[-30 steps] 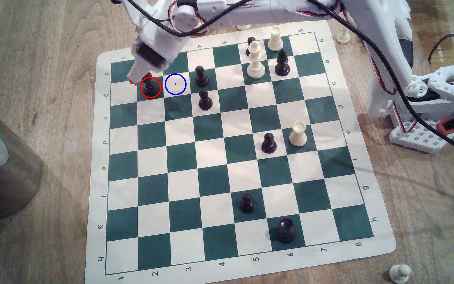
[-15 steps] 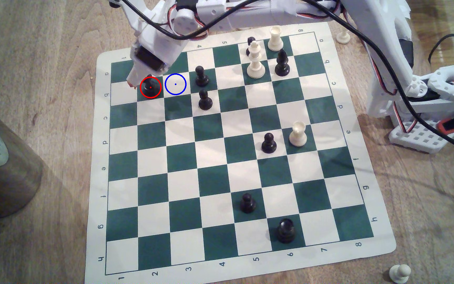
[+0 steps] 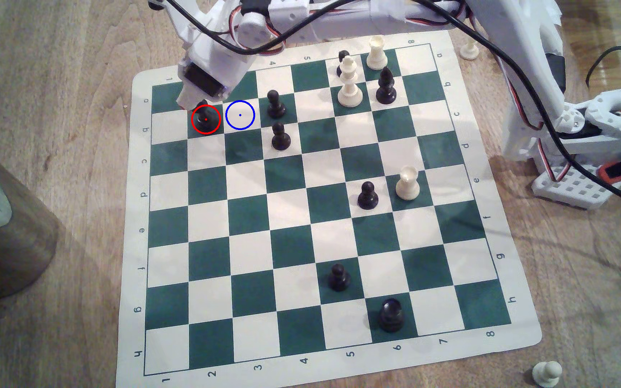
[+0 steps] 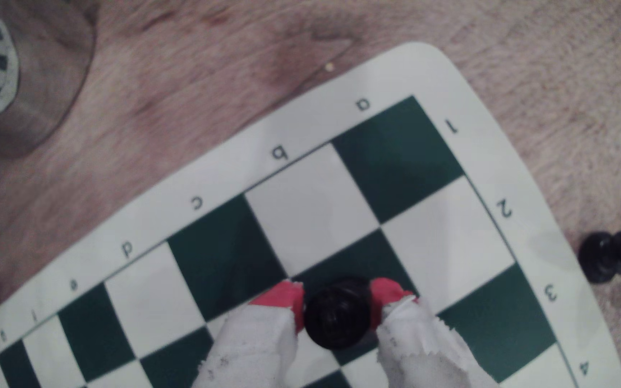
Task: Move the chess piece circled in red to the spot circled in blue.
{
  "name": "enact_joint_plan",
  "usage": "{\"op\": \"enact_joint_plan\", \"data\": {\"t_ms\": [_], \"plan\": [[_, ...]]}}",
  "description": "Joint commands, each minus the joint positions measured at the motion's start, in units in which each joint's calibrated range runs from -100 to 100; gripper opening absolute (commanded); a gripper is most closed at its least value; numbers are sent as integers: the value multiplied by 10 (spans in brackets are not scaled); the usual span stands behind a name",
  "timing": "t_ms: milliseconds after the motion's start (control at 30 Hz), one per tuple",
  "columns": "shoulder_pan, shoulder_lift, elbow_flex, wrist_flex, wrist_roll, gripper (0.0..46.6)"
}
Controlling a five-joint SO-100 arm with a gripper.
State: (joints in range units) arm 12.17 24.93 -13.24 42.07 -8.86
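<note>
Clamped on the chess piece (image 3: 205, 116), my hand (image 3: 194, 108) sits down at the far corner of the board (image 3: 324, 209), over toward the exterior view's left. From the wrist camera my hand (image 4: 337, 298) has its two red-tipped fingers (image 4: 283, 296) pressed against either side of the dark round top of the chess piece (image 4: 337, 317), no gap to see between pad and piece. It stands upright on a green square, with the red ring drawn around its base in the exterior view.

Just at 3 o'clock of it, one square along, is the spot (image 3: 240, 115), a cream square with the blue ring and dot, nothing standing on it.

Going on to the exterior view's right: two black pawns, one (image 3: 275, 105) on the next green square past the spot, and another (image 3: 280, 138) right at its 6 o'clock. Further along at the far edge, a white king (image 3: 349, 84) with a dark piece (image 3: 342, 61) half hidden behind it, a white rook (image 3: 376, 53), and a black bishop (image 3: 386, 86) at the rook's 6 o'clock.

Mid-board, a black pawn (image 3: 367, 196) and a white rook (image 3: 407, 183) stand on neighbouring squares. Nearer the camera, another black pawn (image 3: 339, 278) and a black rook (image 3: 391, 315).

Off the board on the wooden worktop (image 3: 59, 93), a white pawn (image 3: 546, 373) stands at the near corner on the exterior view's right.
</note>
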Motion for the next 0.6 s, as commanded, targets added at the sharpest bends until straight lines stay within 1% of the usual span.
{"op": "enact_joint_plan", "data": {"t_ms": [0,267,567], "plan": [[2,-16,-9,-10,2,11],[10,-66,-9,-5,-1,8],[11,-177,6,35,-5,8]]}}
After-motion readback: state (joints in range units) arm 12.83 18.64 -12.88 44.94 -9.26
